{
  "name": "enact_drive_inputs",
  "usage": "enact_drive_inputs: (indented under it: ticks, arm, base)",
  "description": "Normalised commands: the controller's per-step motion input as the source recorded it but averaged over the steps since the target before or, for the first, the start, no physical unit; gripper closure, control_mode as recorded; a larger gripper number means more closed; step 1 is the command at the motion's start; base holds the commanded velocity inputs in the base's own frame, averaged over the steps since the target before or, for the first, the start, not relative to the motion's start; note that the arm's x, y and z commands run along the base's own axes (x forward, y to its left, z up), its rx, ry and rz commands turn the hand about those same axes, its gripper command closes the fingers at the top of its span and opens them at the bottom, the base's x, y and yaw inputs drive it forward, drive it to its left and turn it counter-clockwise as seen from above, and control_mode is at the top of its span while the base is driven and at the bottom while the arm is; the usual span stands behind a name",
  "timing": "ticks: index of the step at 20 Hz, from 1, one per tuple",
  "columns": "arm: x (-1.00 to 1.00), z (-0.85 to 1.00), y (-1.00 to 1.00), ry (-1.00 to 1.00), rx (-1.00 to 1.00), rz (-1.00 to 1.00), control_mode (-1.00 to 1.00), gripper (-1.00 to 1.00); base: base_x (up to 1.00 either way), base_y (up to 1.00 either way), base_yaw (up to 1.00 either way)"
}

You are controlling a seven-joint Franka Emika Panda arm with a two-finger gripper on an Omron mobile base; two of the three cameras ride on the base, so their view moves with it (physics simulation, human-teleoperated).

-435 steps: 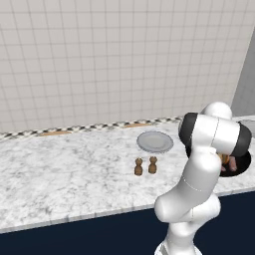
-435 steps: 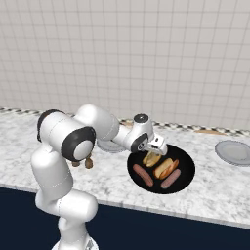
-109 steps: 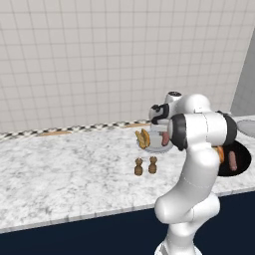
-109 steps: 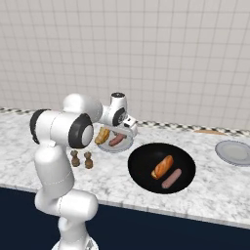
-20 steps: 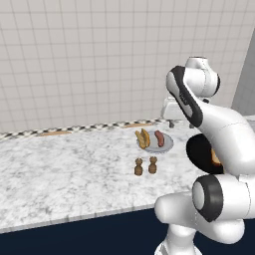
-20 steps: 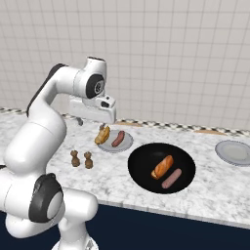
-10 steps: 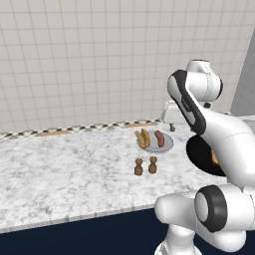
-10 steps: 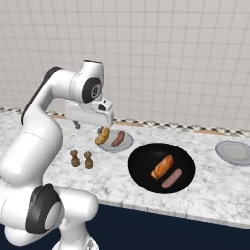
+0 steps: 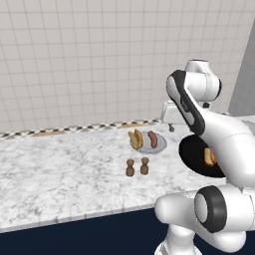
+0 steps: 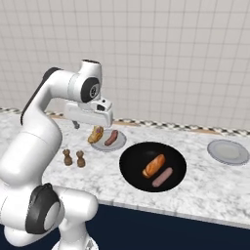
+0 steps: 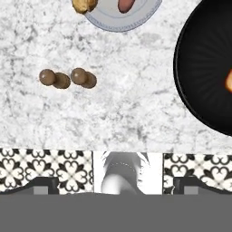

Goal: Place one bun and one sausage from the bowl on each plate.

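Shakers (image 10: 73,158): two, on surface (image 10: 205,185). Near plate (image 10: 108,141): bun, sausage; served. Tool (image 10: 77,124): jaws apart, empty, above surface. Bowl (image 10: 132,171): bun (image 10: 154,165), sausage (image 10: 162,177) inside. Far plate (image 10: 227,152): bare. Step: second serving; tool must reach into bowl.

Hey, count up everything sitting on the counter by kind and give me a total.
Buns: 2
Sausages: 2
Grey plates: 2
Black bowl: 1
Brown shakers: 2
Total: 9
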Motion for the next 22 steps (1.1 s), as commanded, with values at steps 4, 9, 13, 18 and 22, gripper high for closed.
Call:
enact_drive_inputs:
  ticks: [4,9,13,18,22]
  arm:
    - [0.00,0.00,0.00,0.00,0.00,0.00,1.00,-1.00]
    - [0.00,0.00,0.00,0.00,0.00,0.00,1.00,-1.00]
    - [0.00,0.00,0.00,0.00,0.00,0.00,1.00,-1.00]
    - [0.00,0.00,0.00,0.00,0.00,0.00,1.00,-1.00]
    - [0.00,0.00,0.00,0.00,0.00,0.00,1.00,-1.00]
  base:
    - [-0.25,-0.84,0.00]
    - [-0.07,-0.65,-0.01]
    - [0.00,-0.35,0.00]
    - [-0.08,-0.33,-0.03]
    - [-0.09,-0.49,-0.03]
